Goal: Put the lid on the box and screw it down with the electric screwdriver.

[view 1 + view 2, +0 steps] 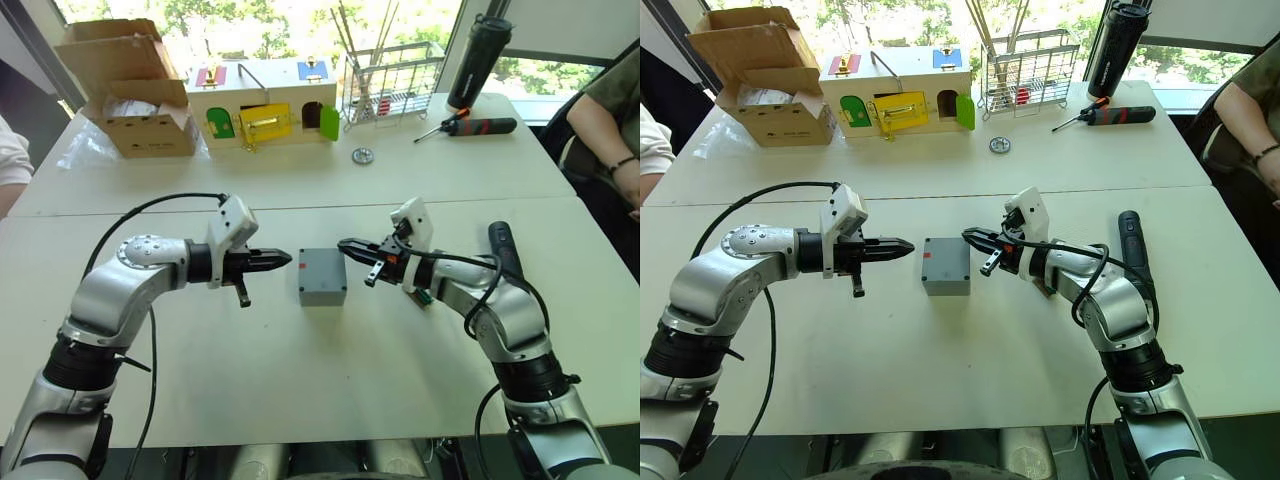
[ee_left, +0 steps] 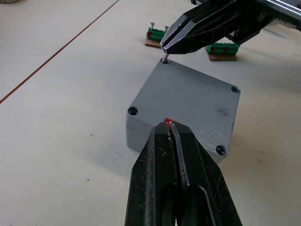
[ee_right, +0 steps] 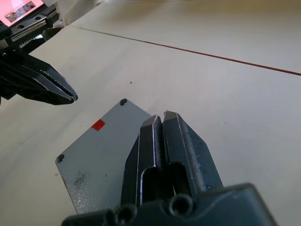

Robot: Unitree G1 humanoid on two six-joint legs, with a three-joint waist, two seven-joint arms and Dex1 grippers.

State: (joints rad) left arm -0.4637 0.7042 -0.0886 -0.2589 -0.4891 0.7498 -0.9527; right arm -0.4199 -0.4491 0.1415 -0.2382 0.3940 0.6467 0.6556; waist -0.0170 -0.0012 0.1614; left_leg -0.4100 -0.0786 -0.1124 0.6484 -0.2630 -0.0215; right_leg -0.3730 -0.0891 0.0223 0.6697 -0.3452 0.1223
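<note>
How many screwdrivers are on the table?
2. The electric screwdriver lies on the near side, to the robot's right; the red-and-black hand screwdriver lies on the far side, beside the tall black bottle.

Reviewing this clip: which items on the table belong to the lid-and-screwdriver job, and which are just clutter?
Job: lid, box, electric screwdriver, screw in the right hand.
Clutter: cardboard box, latch box, wire rack, black bottle, hand screwdriver.
</note>
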